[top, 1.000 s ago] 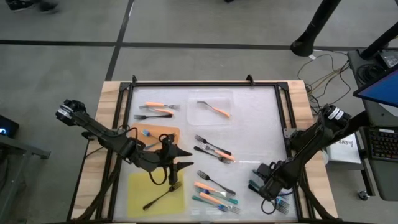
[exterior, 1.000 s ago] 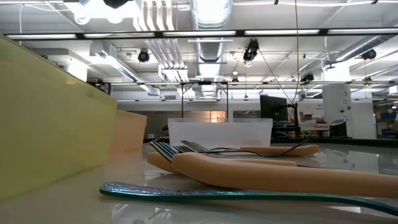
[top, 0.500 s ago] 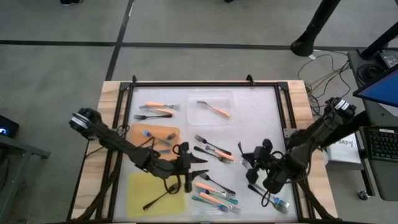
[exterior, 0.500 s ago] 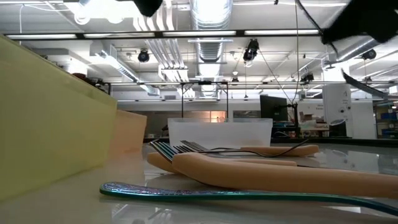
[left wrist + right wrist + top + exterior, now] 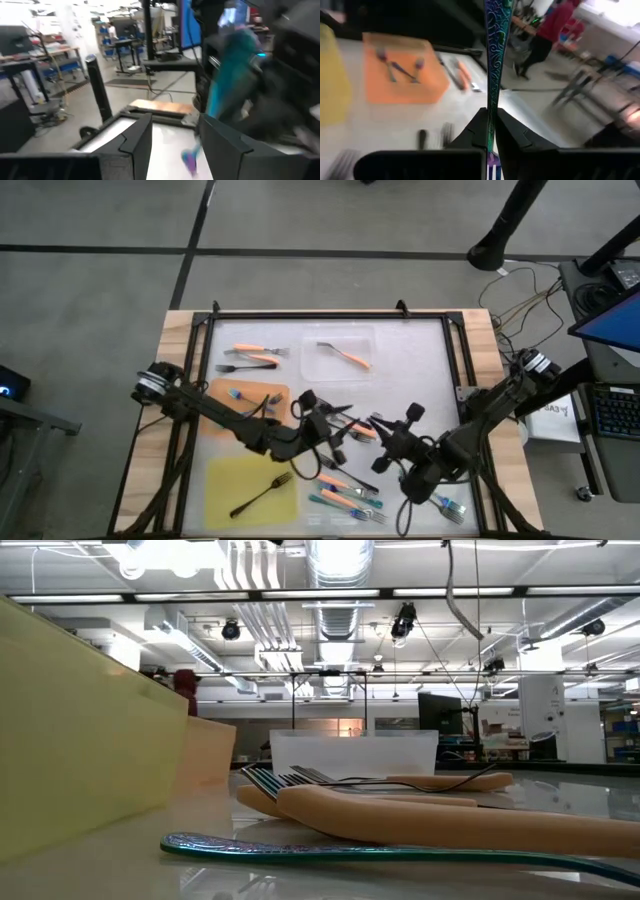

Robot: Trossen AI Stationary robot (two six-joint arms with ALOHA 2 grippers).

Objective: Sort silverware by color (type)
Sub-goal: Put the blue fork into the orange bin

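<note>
My right gripper is over the table's middle, shut on a teal fork with a patterned handle. My left gripper hovers open just left of it; in its wrist view the open fingers face the blurred teal fork. Other forks lie flat: two teal ones on the orange mat, a black one on the yellow mat, orange and black ones at the far left, an orange one in the clear tray, mixed clusters, and teal ones near right. My right gripper pinches the teal fork's handle between its two fingers. The fingers lie along the fork, and the handle runs straight out past the fingertips. The fork is lifted clear of the table. Its tine end shows between the fingers.
The clear tray sits at the far middle, and a black frame rims the table. In the low view, orange handles and a teal handle lie close by. A person in red stands beyond the table.
My right gripper has moved from the near right corner toward the table's middle, carrying the teal fork lifted clear. My left gripper has moved from over the yellow mat toward the right and far side. Both now stand close together at the middle.
</note>
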